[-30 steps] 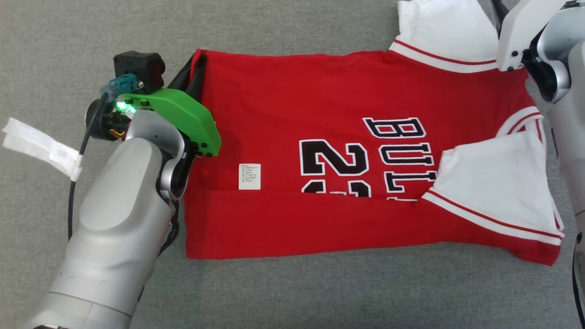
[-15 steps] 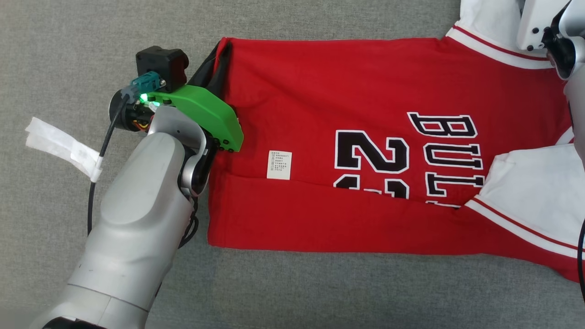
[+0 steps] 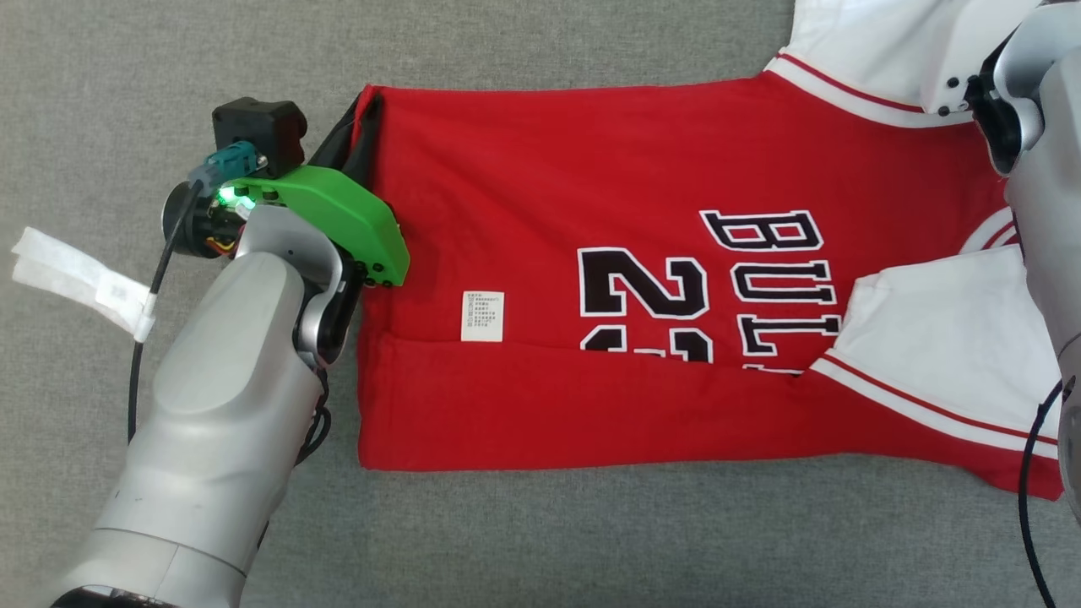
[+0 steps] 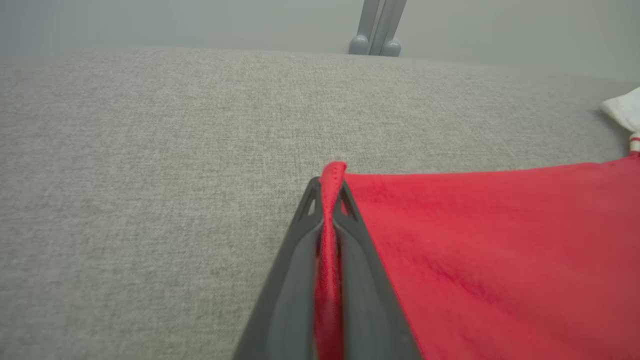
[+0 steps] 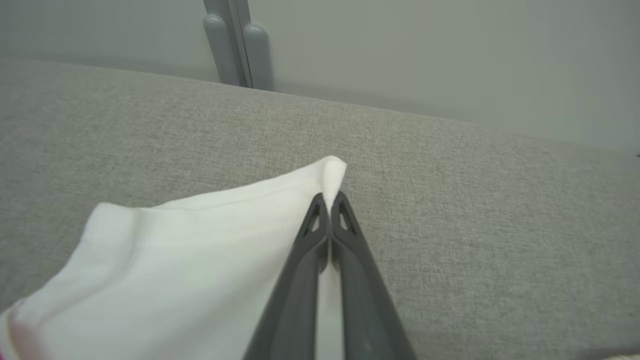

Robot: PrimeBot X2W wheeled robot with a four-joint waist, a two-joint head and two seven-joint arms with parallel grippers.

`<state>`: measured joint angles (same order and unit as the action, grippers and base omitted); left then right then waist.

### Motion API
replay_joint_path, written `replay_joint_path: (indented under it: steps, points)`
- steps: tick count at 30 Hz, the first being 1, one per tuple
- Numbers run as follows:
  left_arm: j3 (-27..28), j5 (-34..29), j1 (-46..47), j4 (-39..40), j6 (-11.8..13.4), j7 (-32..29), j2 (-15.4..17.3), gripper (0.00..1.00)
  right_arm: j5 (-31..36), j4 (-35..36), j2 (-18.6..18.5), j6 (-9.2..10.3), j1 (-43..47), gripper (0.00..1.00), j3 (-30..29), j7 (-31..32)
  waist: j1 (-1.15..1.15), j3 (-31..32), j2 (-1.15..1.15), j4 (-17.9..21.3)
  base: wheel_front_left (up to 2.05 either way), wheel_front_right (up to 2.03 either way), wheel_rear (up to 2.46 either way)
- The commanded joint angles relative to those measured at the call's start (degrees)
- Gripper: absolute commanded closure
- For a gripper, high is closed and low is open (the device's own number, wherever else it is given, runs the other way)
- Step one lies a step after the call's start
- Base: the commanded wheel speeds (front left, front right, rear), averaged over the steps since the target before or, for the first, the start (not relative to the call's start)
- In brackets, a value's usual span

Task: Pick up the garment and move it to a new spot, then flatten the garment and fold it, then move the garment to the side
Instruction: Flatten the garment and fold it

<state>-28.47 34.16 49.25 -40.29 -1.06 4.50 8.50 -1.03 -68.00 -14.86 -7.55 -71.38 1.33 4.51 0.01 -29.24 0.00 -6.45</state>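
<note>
Garment [image 3: 591,160], a red jersey with white sleeves, lies spread flat on the grey fabric worktop [image 3: 540,540], hem end toward the robot's left and sleeve end toward its right. The near long edge is folded up over the body, and the fold line cuts across the lower part of the black number and lettering [image 3: 701,287]. A white care label [image 3: 482,317] sits just above that fold, on the hem half. One white sleeve [image 3: 929,338] is folded in over the red at the near right. The other white sleeve [image 3: 861,42] lies at the far right corner, partly out of frame. Left gripper [image 4: 328,192] is at the far left hem corner. Its fingers [image 4: 292,280] are pressed together on the red hem, a ridge of cloth stands up between them, and the tips are low at the worktop surface. Right gripper [image 5: 327,205] is at the far sleeve. Its fingers [image 5: 300,280] are closed tip to tip, pinching the white sleeve's corner, which pokes up just past the tips. The rest of that sleeve drapes away to the left of the right wrist view. The left wrist carries a green bracket [image 3: 346,219] and a black camera block [image 3: 258,131]. Its cable bears a white tape flag [image 3: 76,274] hanging in the air well left of the jersey.
</note>
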Motion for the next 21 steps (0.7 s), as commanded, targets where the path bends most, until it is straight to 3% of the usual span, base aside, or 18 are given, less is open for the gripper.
replay_joint_path:
  steps: [1, 10, 15, 21]
  points:
    - [0.28, 0.19, -0.49, -0.55, -0.15, 0.32, 1.1, 1.0, -1.04, -0.19, 0.1, 0.14, 1.65, 1.0, 0.67, -1.62, -0.01, 2.95, 0.0, 2.36, 0.0, 0.0, 0.0]
    - [-0.19, 0.86, -6.37, -0.62, -1.31, 2.13, 3.2, 1.0, -13.57, 5.76, -0.18, 0.14, 12.2, 1.0, 9.4, -10.89, -0.01, 11.84, 0.0, 6.79, 0.0, 0.0, 0.0]
    - [-0.99, 0.5, -11.68, 3.02, -2.11, 4.44, 4.98, 1.0, -24.43, 15.68, -3.84, 0.14, 24.59, 1.0, 13.52, -12.38, -0.01, 16.53, 0.0, 8.14, 0.0, 0.0, 0.0]
    - [-0.94, 0.97, -18.95, 10.11, -0.41, 4.46, 7.89, 1.0, -32.45, 29.41, -8.04, 0.14, 40.07, 1.0, 12.77, -12.27, -0.01, 19.94, 0.0, 9.18, 0.0, 0.0, 0.0]
